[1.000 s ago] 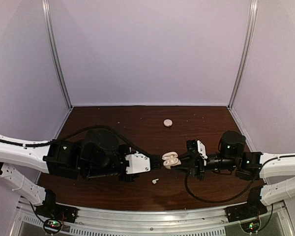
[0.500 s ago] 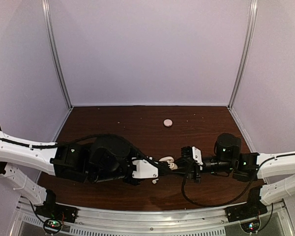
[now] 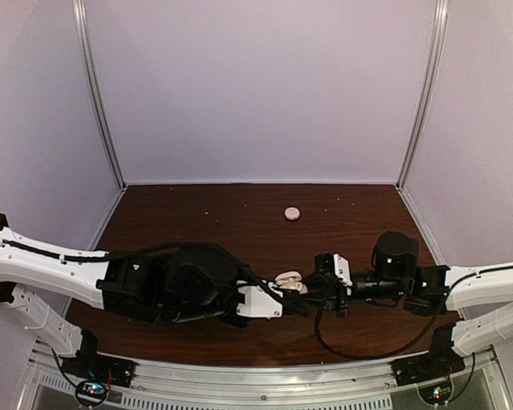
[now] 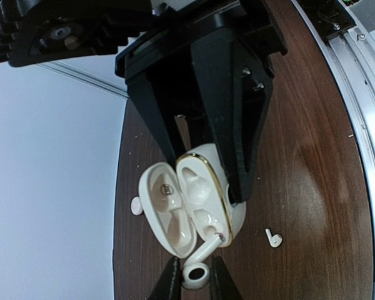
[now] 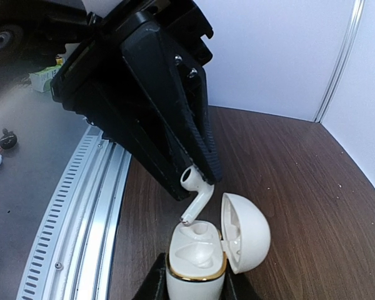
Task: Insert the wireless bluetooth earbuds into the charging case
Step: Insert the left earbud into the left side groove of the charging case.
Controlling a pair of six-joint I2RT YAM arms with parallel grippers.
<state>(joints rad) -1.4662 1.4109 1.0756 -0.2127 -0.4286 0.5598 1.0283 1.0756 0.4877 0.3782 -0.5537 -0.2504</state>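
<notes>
On the brown tabletop (image 3: 197,213), one earbud (image 4: 274,238) lay loose. The right end effector (image 5: 197,282) gripped the open charging case (image 5: 197,259). The left end effector (image 4: 194,278) pinched the other earbud (image 5: 195,187), its stem at a slot. Neither was in yet.

Nothing in any view can be read as text, brand, number or sign. The inner face of the lid (image 4: 165,206) of the charging case (image 4: 203,197) bears a small dark mark, too blurred to make out. A green-and-white box (image 5: 42,77) beyond the table shows print too small to read.
</notes>
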